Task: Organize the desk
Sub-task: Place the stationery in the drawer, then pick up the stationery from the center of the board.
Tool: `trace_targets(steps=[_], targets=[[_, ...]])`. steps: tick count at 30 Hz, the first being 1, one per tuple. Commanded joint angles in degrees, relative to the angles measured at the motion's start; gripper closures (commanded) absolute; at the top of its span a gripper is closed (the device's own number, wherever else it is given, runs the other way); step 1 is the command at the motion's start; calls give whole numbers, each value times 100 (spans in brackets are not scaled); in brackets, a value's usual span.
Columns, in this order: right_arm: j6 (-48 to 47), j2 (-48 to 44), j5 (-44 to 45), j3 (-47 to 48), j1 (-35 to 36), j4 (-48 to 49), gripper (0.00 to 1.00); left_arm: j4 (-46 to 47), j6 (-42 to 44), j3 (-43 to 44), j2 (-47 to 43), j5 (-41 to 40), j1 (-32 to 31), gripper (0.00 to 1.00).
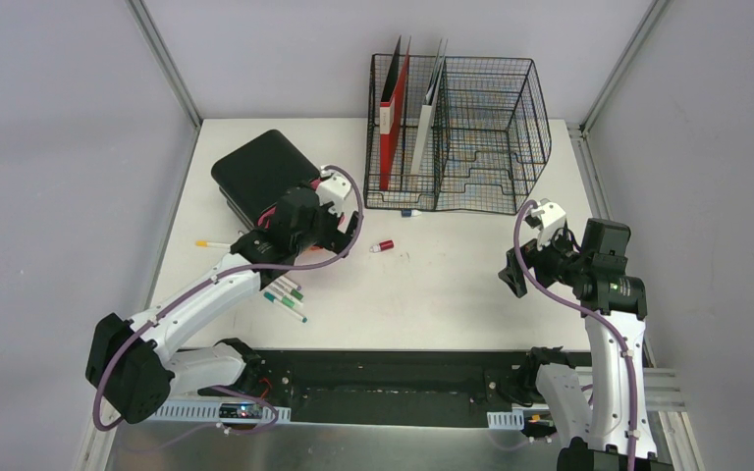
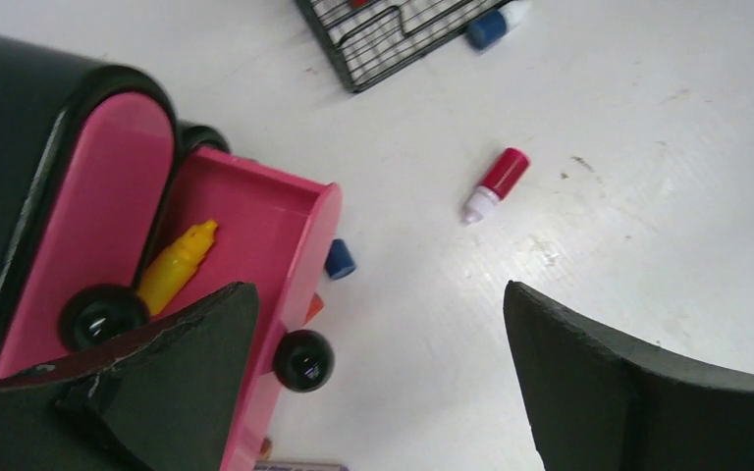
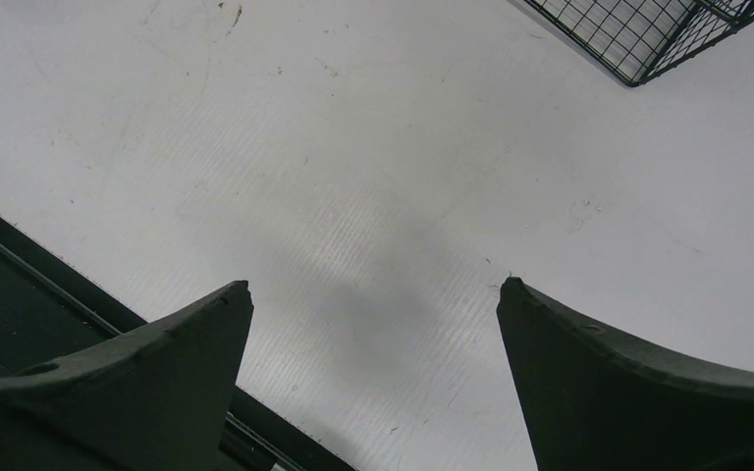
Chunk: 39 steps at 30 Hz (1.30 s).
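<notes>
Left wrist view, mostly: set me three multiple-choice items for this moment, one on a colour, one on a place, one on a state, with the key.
1. What colour is the small bottle on the desk near the middle of the left wrist view?
A. green
B. black
C. red with a white tip

2. Where is the yellow bottle?
A. in a blue cup
B. in the open pink drawer
C. on a stack of plates

3. How is the left gripper?
A. open and empty
B. shut on a spoon
C. shut on the yellow bottle

Key: C, its body is red and its end white; B, pink walls surround it; A, its fingers stand wide apart with only desk between.
</notes>
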Motion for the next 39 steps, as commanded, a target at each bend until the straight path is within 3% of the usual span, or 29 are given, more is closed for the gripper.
trace_targets(steps=[1, 8, 15, 21, 29, 39], targets=[[-93, -64, -193, -6, -47, 50, 1, 540, -118, -53, -95, 1071, -15, 3], [-94, -57, -196, -9, -47, 53, 1, 733, -151, -79, 297, 2075, -15, 5], [-94, -73, -186, -2, -47, 51, 1, 1072, -338, -87, 809, 2580, -17, 5], [-93, -93, -195, -11, -56, 47, 1, 1328, -584, 4, 1431, 3057, -18, 13], [-102, -104, -183, -15, -56, 49, 1, 1481, -683, 376, 2424, 3236, -18, 21], [-110, -113, -196, -15, -56, 45, 1, 1370, -512, 934, 3275, 2615, -93, 24]])
